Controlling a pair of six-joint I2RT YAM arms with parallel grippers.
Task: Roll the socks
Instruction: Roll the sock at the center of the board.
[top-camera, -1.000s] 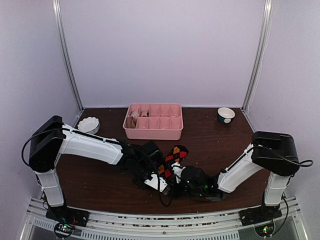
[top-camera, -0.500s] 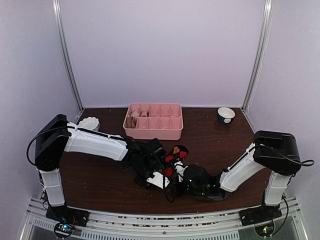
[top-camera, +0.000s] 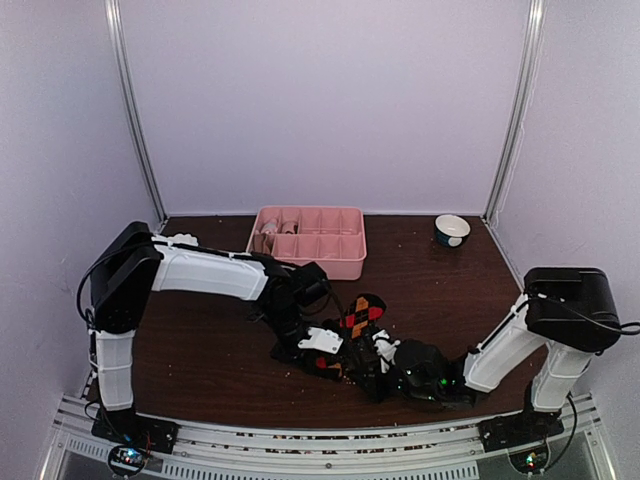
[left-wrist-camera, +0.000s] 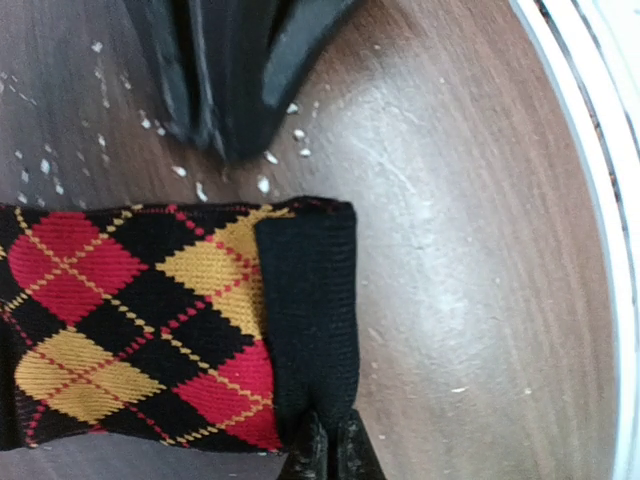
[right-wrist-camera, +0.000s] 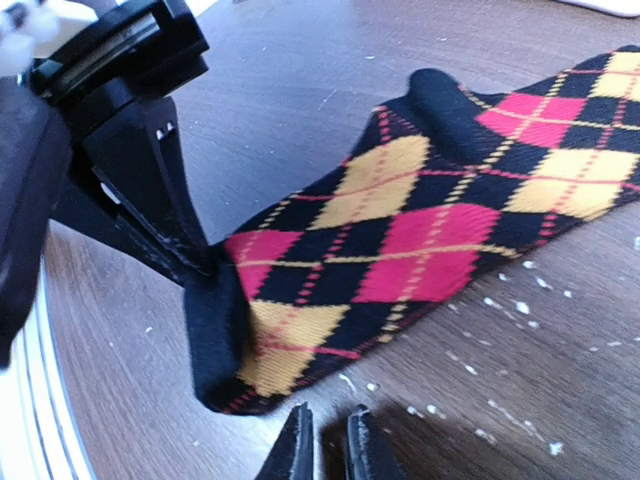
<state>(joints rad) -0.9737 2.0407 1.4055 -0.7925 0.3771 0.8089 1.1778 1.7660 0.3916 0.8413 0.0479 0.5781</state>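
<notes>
An argyle sock (left-wrist-camera: 150, 320), black with red and yellow diamonds, is lying flat on the dark wooden tabletop (left-wrist-camera: 470, 250), near the front edge and between the two arms. Its plain black cuff (left-wrist-camera: 310, 310) is folded back over the patterned part, forming a thick band across that end. The rest of the sock is stretching away toward the back of the tabletop.

The left end effector (left-wrist-camera: 325, 452) is pinching the edge of this folded cuff, its fingers pressed together on the fabric. In the right wrist view its black fingers are coming down at a slant onto the corner of the cuff, which is bunching up slightly there.

The right end effector (right-wrist-camera: 328, 445) is sitting low over the tabletop just beside the cuff end of the sock. Its fingers are standing slightly apart, with a narrow gap and nothing between them, and they are not touching the sock. In the left wrist view they are pointing toward the sock from the opposite side.

White crumbs (left-wrist-camera: 265, 185) are lying scattered on the wood around the cuff.

A pink tray (top-camera: 340, 268) with compartments is sitting at the back centre, well apart from the sock. A small bowl (top-camera: 452, 230) is standing in the back right corner, and a white dish (top-camera: 178, 240) is showing partly behind the left arm.
</notes>
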